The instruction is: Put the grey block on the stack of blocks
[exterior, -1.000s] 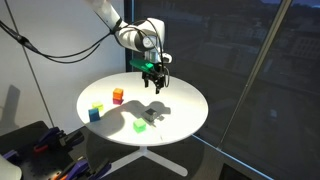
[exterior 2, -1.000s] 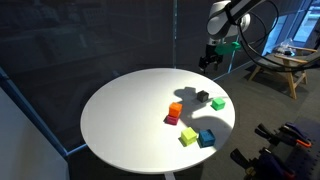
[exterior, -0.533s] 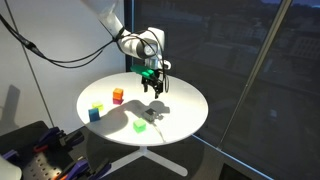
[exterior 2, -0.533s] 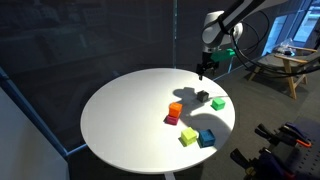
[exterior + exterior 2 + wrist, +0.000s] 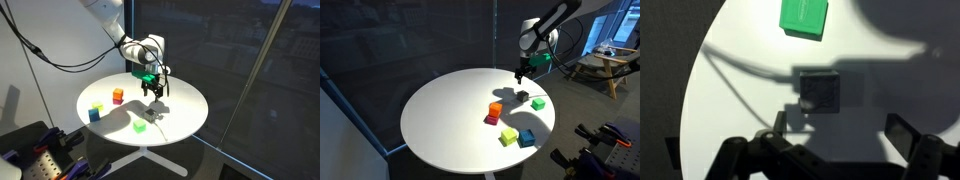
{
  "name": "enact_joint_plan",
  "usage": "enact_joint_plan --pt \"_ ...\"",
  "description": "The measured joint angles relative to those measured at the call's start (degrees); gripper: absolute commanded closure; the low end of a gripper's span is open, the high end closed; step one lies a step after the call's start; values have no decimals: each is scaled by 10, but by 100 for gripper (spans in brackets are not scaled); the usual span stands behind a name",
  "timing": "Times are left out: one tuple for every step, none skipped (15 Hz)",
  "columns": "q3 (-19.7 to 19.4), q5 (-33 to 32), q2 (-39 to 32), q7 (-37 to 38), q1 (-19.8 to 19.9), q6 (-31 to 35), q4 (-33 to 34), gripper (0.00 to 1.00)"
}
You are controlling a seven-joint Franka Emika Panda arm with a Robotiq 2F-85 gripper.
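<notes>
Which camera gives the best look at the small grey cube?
The wrist view: it looks straight down on the small grey cube, large and centred ahead of the open pincer. In both exterior views it is only a tiny dark speck.

Looking down through my wrist cam on the white table [image 5: 740, 45]. The grey block [image 5: 821, 92] sits mid-frame in shadow, flat on the table. My gripper [image 5: 840, 128] is at the bottom edge, jaws spread wide, nothing between them. A green cube [image 5: 803, 17] lies at the top, apart from the block.
</notes>
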State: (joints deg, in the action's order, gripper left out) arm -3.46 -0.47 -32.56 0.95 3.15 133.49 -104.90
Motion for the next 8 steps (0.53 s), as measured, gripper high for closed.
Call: enact_joint_plan --pt "0 -1 -3 0 0 1 1 0" --pt "0 -1 -4 -1 0 1 2 0" --pt "0 -1 -4 -1 0 1 3 0" --pt "0 -1 -4 -1 0 1 3 0" --pt "0 -1 -4 -1 0 1 4 0" --pt "0 -2 -4 -2 0 1 4 0" --pt "0 -2 -4 -2 0 1 4 0" --pt "0 -2 -4 -2 0 1 4 0"
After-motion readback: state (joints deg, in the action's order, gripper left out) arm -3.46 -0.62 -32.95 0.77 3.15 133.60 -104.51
